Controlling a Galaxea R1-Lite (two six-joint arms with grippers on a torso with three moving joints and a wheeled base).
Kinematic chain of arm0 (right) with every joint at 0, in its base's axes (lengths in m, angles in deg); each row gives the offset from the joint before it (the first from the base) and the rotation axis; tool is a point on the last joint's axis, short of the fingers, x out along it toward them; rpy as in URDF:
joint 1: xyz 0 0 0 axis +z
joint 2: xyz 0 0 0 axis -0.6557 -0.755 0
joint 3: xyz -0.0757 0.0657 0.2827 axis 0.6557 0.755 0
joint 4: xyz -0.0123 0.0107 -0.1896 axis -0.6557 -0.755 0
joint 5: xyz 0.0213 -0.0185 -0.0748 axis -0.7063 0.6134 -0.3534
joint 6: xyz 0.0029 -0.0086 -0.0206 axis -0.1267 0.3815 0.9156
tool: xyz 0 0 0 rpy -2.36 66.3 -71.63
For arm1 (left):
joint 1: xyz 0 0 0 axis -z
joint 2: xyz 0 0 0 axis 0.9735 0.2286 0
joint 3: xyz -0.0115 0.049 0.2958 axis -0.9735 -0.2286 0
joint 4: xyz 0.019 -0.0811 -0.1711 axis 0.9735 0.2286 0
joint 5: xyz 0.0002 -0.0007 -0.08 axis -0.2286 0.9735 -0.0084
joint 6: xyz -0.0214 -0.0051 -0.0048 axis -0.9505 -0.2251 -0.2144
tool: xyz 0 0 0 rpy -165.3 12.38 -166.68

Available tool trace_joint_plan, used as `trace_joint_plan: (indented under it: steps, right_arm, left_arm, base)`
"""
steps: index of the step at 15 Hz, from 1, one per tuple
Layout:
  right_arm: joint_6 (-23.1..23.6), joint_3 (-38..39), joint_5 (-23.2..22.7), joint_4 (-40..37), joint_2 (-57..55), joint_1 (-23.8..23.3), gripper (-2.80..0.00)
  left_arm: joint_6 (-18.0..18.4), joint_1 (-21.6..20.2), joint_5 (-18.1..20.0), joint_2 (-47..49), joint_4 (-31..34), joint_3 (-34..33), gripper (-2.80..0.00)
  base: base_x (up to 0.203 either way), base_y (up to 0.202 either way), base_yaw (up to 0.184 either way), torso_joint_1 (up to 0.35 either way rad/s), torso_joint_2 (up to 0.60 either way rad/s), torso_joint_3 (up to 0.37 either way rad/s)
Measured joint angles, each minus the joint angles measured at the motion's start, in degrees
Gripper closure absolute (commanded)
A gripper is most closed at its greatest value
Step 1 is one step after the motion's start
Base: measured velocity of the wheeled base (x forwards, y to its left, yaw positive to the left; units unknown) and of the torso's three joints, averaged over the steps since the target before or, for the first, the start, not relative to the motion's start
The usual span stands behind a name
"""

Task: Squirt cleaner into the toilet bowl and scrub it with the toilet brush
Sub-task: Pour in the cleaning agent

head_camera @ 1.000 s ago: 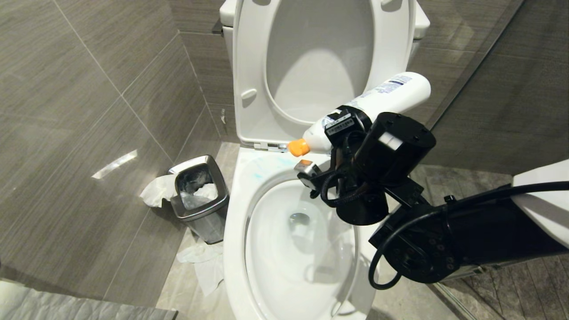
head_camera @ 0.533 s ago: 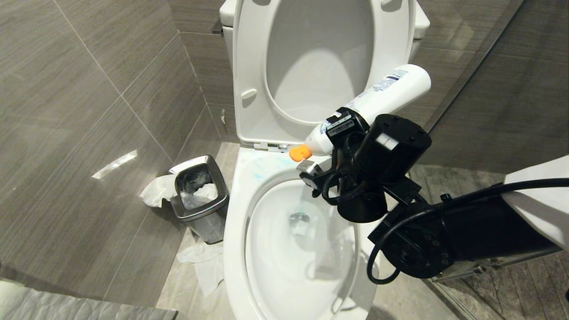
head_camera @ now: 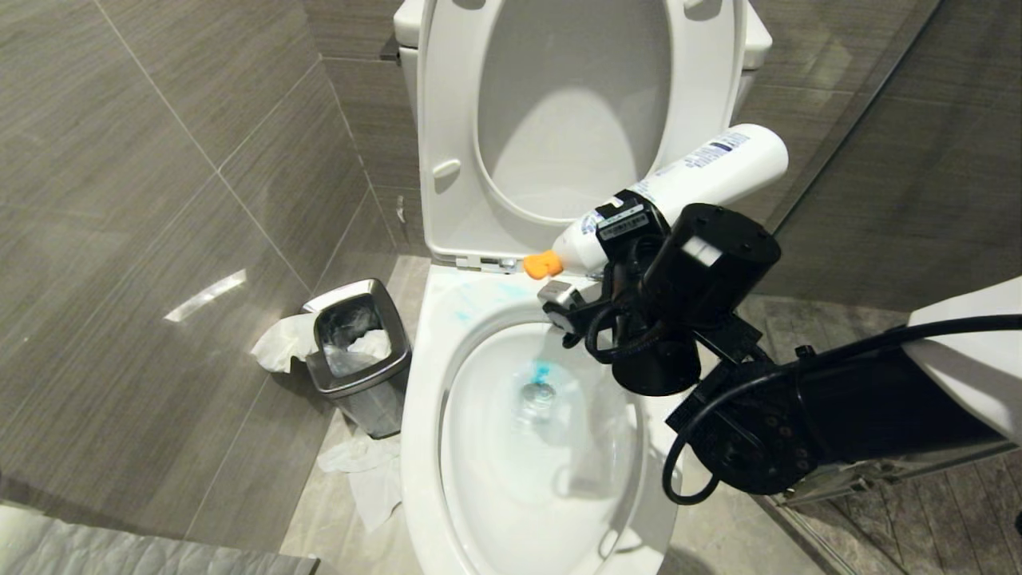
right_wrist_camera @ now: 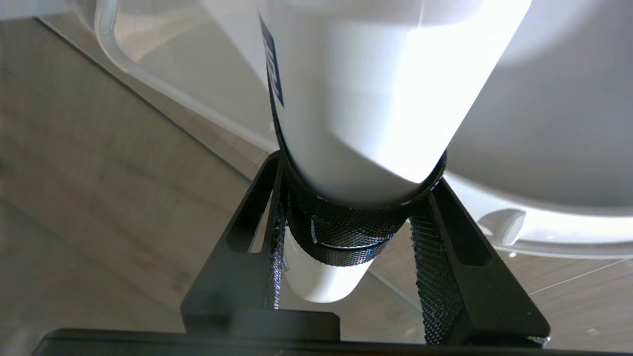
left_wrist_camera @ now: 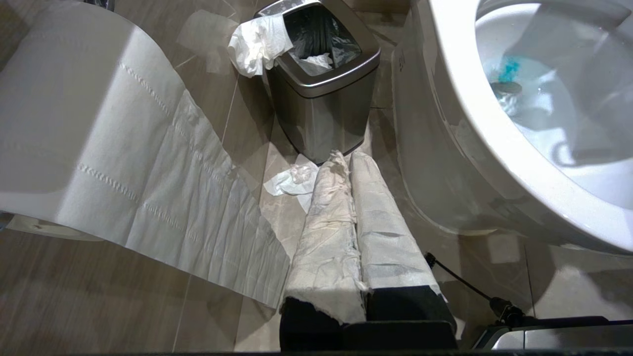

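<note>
Over the glossy white ceramic toilet bowl (head_camera: 423, 399), the right gripper (head_camera: 619, 231) clamps a white orange-capped squeeze bottle (head_camera: 687, 180) — turquoise-blue cleaner (head_camera: 541, 372) already streaks the basin's back edge, scrubbing not yet begun — left gripper (left_wrist_camera: 353, 198) parked shut.

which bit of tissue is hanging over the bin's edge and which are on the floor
The crumpled tissue on the waste bin's left rim hangs over its edge. The tissue in front of the bin, beside the toilet bowl, lies flat on the floor.

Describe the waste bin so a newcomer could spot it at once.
Start at the white toilet bowl and look to its left, toward the grey tiled wall. On the floor there stands the waste bin: small, square, brushed steel, dark-lined, with crumpled white tissue against its rim, the only metal thing there.
</note>
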Motion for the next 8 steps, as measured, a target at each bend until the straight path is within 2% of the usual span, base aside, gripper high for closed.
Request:
trace_joint_plan:
  steps: [6,8]
  right_arm:
    - [-4.7,1.4,0.1,0.0,1.4,0.2,0.00]
    - [-8.3,1.8,0.1,0.0,1.5,0.2,0.00]
  left_arm:
    - [0.0,0.0,0.0,0.0,0.0,0.0,0.00]
    - [0.0,0.0,0.0,0.0,0.0,0.0,0.00]
  base:
    - [0.000,0.000,0.000,0.000,0.00,0.000]
    - [0.000,0.000,0.000,0.000,0.00,0.000]
